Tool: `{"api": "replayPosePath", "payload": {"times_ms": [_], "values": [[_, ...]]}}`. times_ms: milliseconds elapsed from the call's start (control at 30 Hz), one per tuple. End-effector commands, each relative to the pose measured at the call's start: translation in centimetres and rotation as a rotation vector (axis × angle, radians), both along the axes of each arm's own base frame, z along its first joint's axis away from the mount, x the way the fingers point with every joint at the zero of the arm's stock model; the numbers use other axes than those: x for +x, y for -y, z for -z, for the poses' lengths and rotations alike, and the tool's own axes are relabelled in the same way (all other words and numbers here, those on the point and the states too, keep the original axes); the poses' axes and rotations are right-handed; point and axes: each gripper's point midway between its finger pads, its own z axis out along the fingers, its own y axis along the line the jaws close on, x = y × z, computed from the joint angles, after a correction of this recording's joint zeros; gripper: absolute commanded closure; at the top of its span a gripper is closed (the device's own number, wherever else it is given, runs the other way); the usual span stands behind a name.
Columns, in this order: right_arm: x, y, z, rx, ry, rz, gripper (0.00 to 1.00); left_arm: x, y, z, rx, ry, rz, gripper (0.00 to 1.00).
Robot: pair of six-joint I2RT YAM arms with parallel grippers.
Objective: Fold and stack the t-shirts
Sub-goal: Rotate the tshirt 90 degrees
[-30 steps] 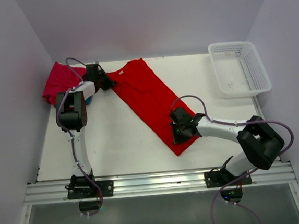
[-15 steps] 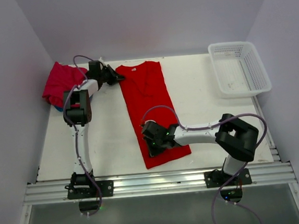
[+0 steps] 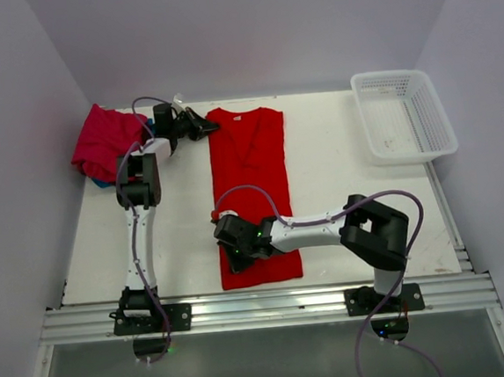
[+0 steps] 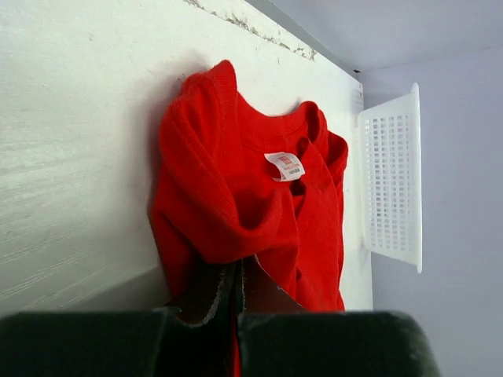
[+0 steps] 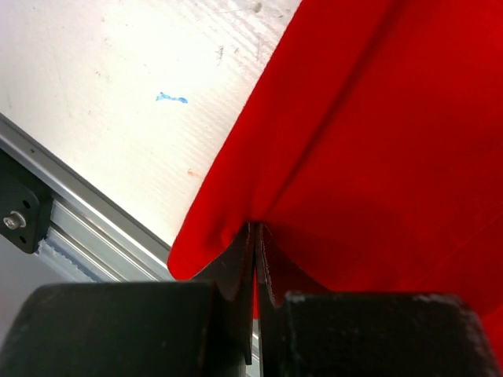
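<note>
Top external: L hand & R hand each pinch red t-shirt, lying on table.

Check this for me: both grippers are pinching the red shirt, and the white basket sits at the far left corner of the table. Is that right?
Nearly. The left gripper and right gripper both pinch the red shirt, but the white basket sits at the far right corner of the table, not the left; the top view shows it.
</note>
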Motion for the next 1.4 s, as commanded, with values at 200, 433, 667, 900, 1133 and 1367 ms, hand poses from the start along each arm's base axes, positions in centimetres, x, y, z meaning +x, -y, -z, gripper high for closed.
{"api": "replayPosePath", "payload": {"times_ms": [200,433,667,900,1133,1367], "values": [[-1.4,0.6,-1.5,-0.047,0.039,-0.072,1.00,1.0,-0.9,-4.3,-0.029,0.127,-0.005,1.00],[1.6,-1.6,-12.7,0.183,0.316,-0.148,0.92,-0.9,-2.0,-23.4,-0.019,0.519,0.005,0.87],[8.8,0.9,-22.7,0.105,0.675,-0.050,0.18,-7.5,-4.3,-33.0,0.167,0.698,-0.155,0.16],[24.8,6.0,-25.5,-0.012,0.680,0.294,0.18,-14.7,-6.6,-27.8,0.243,0.505,-0.349,0.11],[38.6,6.9,-21.0,-0.112,0.622,0.327,0.23,-23.1,-3.8,-20.7,0.351,0.394,-0.249,0.12],[42.6,7.4,-14.2,0.023,0.509,0.293,0.29,-28.1,-0.8,-18.8,0.366,0.386,-0.127,0.12]]}}
